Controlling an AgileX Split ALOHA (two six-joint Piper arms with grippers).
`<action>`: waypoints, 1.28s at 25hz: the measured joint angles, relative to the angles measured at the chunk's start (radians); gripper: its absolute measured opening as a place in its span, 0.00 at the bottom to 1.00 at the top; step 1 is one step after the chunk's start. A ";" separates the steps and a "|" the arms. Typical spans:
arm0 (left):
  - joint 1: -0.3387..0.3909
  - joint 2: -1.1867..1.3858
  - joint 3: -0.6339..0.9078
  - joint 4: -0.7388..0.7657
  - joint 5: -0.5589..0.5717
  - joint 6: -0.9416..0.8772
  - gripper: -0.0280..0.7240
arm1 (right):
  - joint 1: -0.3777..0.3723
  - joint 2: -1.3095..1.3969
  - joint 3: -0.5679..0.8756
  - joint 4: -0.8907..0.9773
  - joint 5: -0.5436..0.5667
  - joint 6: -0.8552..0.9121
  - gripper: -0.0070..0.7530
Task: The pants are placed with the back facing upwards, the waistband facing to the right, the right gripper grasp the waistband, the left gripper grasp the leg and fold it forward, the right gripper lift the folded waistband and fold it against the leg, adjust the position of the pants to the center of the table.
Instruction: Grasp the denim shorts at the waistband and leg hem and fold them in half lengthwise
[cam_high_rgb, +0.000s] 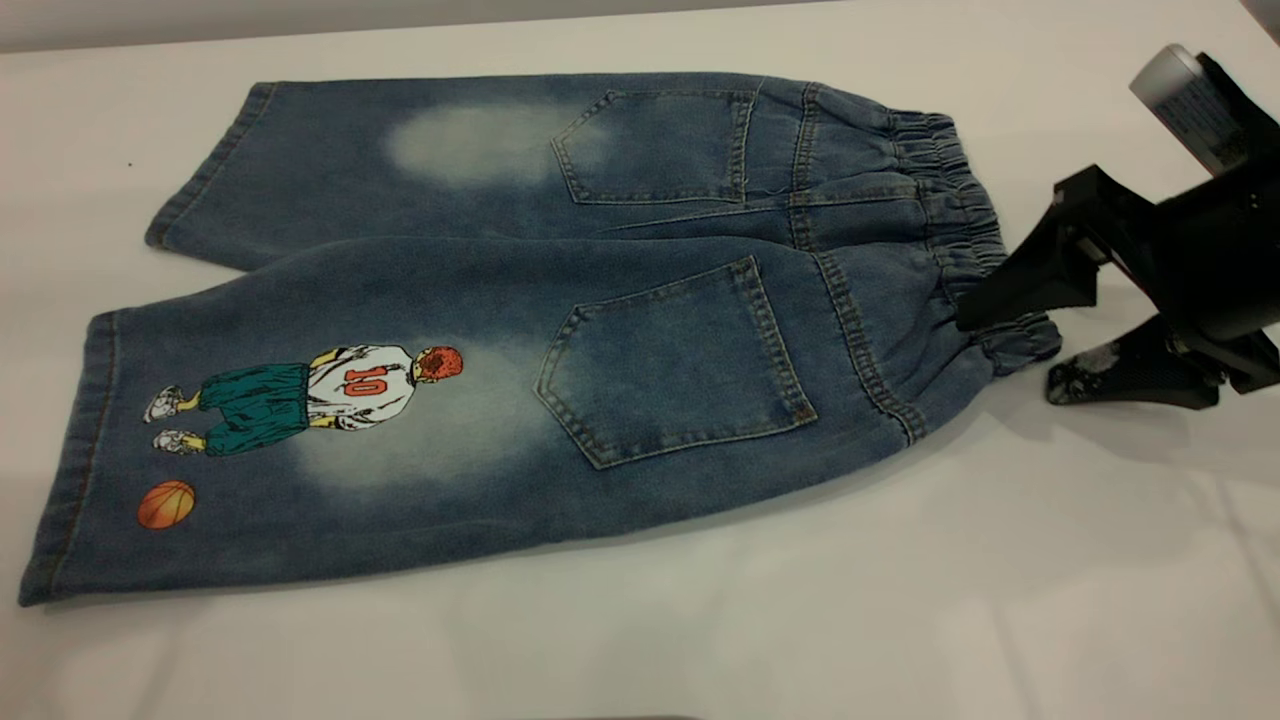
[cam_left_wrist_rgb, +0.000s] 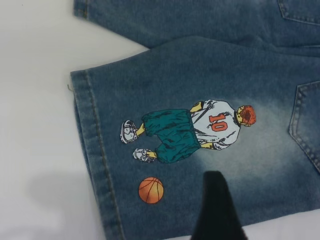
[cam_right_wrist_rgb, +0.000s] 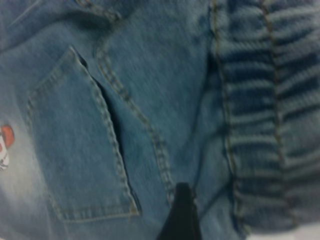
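White surface (cam_high_rgb: 1000, 600), plain, pale grey toward the far edge; it reaches well beyond the garment on every side seen.

Pants (cam_high_rgb: 520, 330) lie flat, back side up, two patch pockets showing. Waistband (cam_high_rgb: 960, 210), elasticated and gathered, points to the right of the exterior view; hems to the left. Far leg plain, with a faded pale patch. Near leg (cam_high_rgb: 300, 440) carries the print: red-haired player (cam_high_rgb: 330, 392) in a white number-10 shirt and green shorts, lying sideways with head toward the waistband, and an orange basketball (cam_high_rgb: 166, 504) nearer the hem. The two legs overlap slightly along the middle.

Right gripper (cam_high_rgb: 1000, 355) at the right edge of the exterior view, at the near corner of the waistband. Jaws apart: upper finger tip over the waistband's edge, seeming to touch the gathers; lower finger on the surface just beside the cloth, nothing clamped. Pale grey labelled cylinder (cam_high_rgb: 1190, 105) above on its body. Right wrist view looks down on the near pocket and the waistband gathers, one dark finger (cam_right_wrist_rgb: 181, 215) over the denim.

Left gripper out of the exterior view. Left wrist view shows one dark finger (cam_left_wrist_rgb: 216, 210) above the printed leg, near the basketball; whether its jaws are apart or together cannot be told.
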 joint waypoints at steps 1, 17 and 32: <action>0.000 0.000 0.000 0.000 0.000 0.000 0.62 | 0.000 0.005 -0.008 0.000 0.001 0.000 0.75; 0.000 0.083 0.000 0.122 0.101 -0.078 0.62 | 0.000 0.012 -0.026 -0.005 0.087 -0.021 0.05; 0.000 0.438 0.000 0.389 0.022 -0.382 0.62 | 0.000 0.012 -0.026 -0.018 0.107 -0.029 0.05</action>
